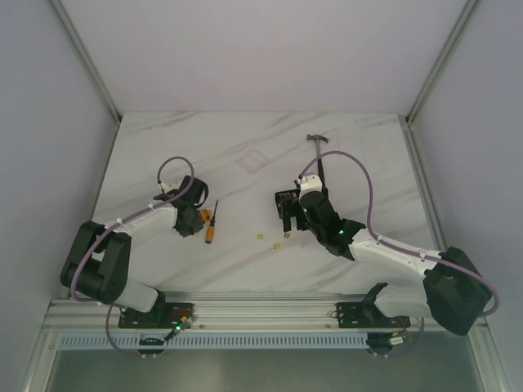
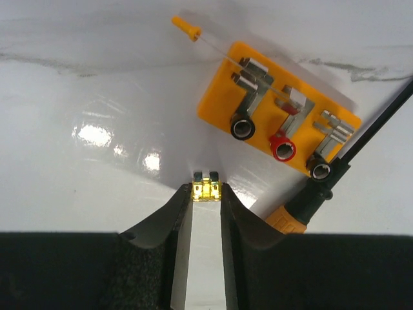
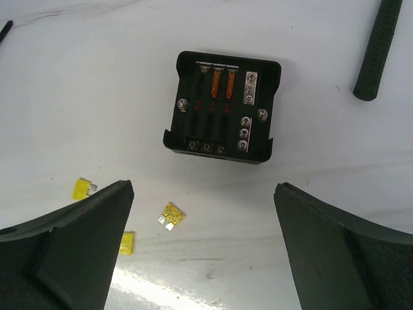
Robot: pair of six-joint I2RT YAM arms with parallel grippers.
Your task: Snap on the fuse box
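Right gripper (image 3: 203,194), spread wide, is hovering with the fuse box (image 3: 222,106) dead ahead — left gripper (image 2: 206,197), farther off, is pinching a yellow fuse (image 2: 207,187).

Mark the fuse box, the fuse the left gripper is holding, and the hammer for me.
fuse box (image 3: 222,108), right wrist view, middle of its fuse rows.
yellow fuse (image 2: 207,189), left wrist view, its yellow body.
hammer (image 1: 319,140), top external view, its metal head.
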